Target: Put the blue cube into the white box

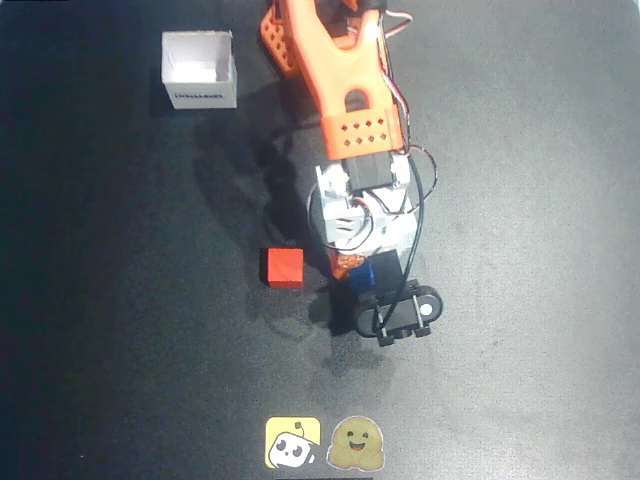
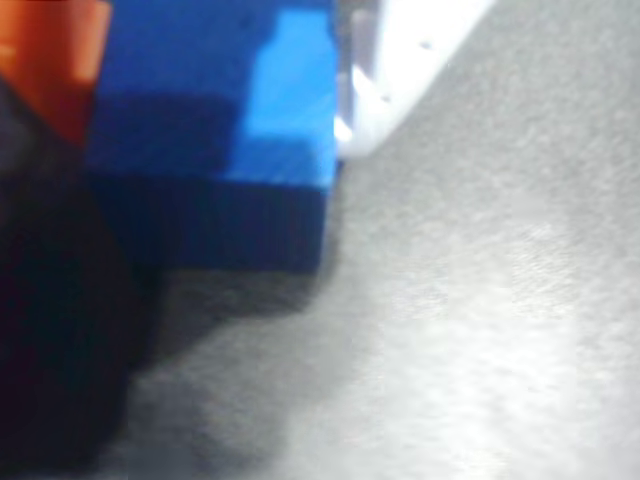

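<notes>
The gripper (image 1: 362, 272) was lowered to the black table (image 1: 520, 300), its jaws closed against the blue cube (image 1: 373, 274), an orange finger on one side and a white finger (image 2: 410, 70) on the other. The red cube (image 1: 282, 267) lay just left of the jaws. The white box (image 1: 199, 70) stood well apart, upper left.

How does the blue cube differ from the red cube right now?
The small matte blue cube sits between the end effector fingers, orange on one side and white on the other in the wrist view; the small matte red cube stands free on the black table to its left in the overhead view. Blue is largely covered by the arm; red is fully exposed. Both look like the same size.
</notes>
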Robot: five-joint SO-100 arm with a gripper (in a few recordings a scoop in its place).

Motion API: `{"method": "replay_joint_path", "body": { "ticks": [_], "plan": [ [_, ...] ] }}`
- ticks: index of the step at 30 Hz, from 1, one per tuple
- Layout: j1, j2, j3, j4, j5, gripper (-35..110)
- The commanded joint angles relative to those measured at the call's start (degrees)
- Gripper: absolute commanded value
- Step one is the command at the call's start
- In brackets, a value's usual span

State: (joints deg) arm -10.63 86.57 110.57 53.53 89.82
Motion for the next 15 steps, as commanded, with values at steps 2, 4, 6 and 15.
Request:
{"method": "replay_joint_path", "body": {
  "ticks": [2,4,6,15],
  "plan": [
    [0.8,7.1,-5.8,12.7,5.9,0],
    [0.9,9.8,-10.7,22.5,10.5,0],
    [2.1,11.7,-15.6,31.1,13.6,0],
    [25.8,16.3,-18.5,49.7,10.8,0]
  ]
}}
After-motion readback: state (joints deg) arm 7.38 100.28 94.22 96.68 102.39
